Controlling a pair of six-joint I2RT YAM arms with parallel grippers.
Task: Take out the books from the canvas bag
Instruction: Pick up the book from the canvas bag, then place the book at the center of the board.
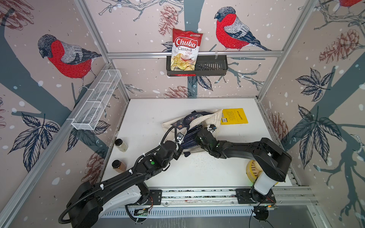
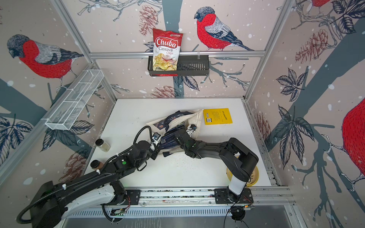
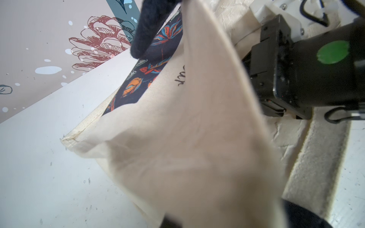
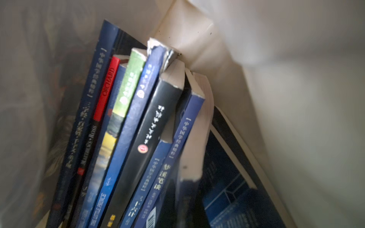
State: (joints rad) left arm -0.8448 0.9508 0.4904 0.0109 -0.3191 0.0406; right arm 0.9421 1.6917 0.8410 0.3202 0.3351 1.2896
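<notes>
Cream woven cloth forms the canvas bag (image 1: 214, 118), which lies creased at the middle of the white table (image 1: 148, 118) with its mouth turned toward the two arms. A navy strap handle (image 3: 150, 29) and a dark floral panel (image 3: 150, 65) with orange and blue leaves show on its outer face.

The left gripper (image 1: 181, 149) has its jaws closed on a fold of the bag's cloth at the mouth edge. The cloth stands as a smooth sheet close to the left wrist camera.

The right gripper (image 1: 211, 128) sits in the bag mouth with its jaws closed. Whether a book is between them cannot be told.

The books (image 4: 138, 128) are thin paperbacks packed spine-out inside the bag, leaning together. Their spines are mostly navy, with one glossy black, one part red and one part green. One top corner is frayed.

The yellow book (image 1: 234, 116) lies flat on the table just beside the bag's far corner. It is rectangular and matte, with a white barcode label.
</notes>
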